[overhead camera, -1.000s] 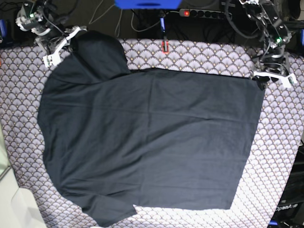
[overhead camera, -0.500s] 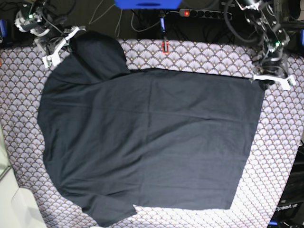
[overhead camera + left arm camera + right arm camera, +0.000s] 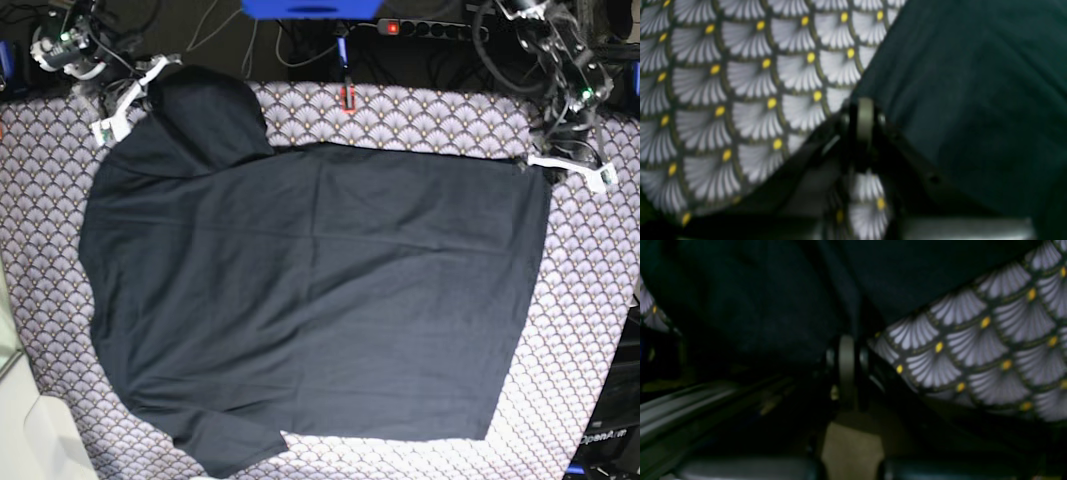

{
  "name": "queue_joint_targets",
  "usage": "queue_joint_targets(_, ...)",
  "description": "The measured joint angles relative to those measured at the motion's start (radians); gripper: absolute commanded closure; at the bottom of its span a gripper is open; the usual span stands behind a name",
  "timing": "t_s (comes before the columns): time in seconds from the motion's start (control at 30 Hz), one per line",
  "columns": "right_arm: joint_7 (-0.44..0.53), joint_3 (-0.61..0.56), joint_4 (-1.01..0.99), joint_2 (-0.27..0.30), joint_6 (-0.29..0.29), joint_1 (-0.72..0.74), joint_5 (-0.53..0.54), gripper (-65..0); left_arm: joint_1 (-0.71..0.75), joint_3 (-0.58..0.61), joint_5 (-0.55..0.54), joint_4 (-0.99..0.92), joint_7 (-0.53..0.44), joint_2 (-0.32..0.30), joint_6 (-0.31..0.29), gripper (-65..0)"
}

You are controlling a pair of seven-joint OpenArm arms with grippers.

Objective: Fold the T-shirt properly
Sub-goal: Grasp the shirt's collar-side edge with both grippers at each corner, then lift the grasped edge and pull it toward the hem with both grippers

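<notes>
Lying spread almost flat across the middle of the worktop [image 3: 600, 330], the T-shirt [image 3: 320, 300] covers most of the scallop-patterned cloth [image 3: 430, 115] beneath it; in the base view one sleeve juts toward the upper left corner and the other toward the lower edge, while the straight hem runs down the right side; faint creases cross the dark fabric.

The left tool [image 3: 566, 165] sits at the upper right corner of the hem in the base view, its white fingers [image 3: 590, 173] resting at the shirt's corner; its wrist camera shows it clenched on the dark fabric edge, the T-shirt [image 3: 973, 100] filling the right of that view and the patterned cloth [image 3: 740, 83] the left.

The right tool [image 3: 125, 100] is at the upper left sleeve in the base view, its white fingers [image 3: 112, 122] just beside the sleeve's edge; its wrist view is dark and blurred, with the T-shirt [image 3: 756, 300] overhead and the patterned cloth [image 3: 973, 350] at right; it is clenched.
</notes>
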Motion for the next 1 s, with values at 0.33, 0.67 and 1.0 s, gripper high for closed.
queue_joint_targets(0.33, -0.037, 0.004, 0.059, 0.014, 0.000, 0.034, -0.002, 0.0, 0.019, -0.004, 0.001, 0.165, 0.061, 0.026, 0.004, 0.0)
queue_joint_targets(0.67, -0.188, 0.024, 0.060, 0.073, 0.000, 0.210, 0.005, 0.0, -0.010, -0.004, 0.008, 0.184, 0.071, 0.017, 0.003, 0.0)
queue_joint_targets(1.0, -0.286, 0.015, 0.059, 0.125, 0.000, 0.389, 0.014, 0.0, -0.113, -0.002, 0.008, 0.171, 0.137, -0.002, 0.012, 0.0)
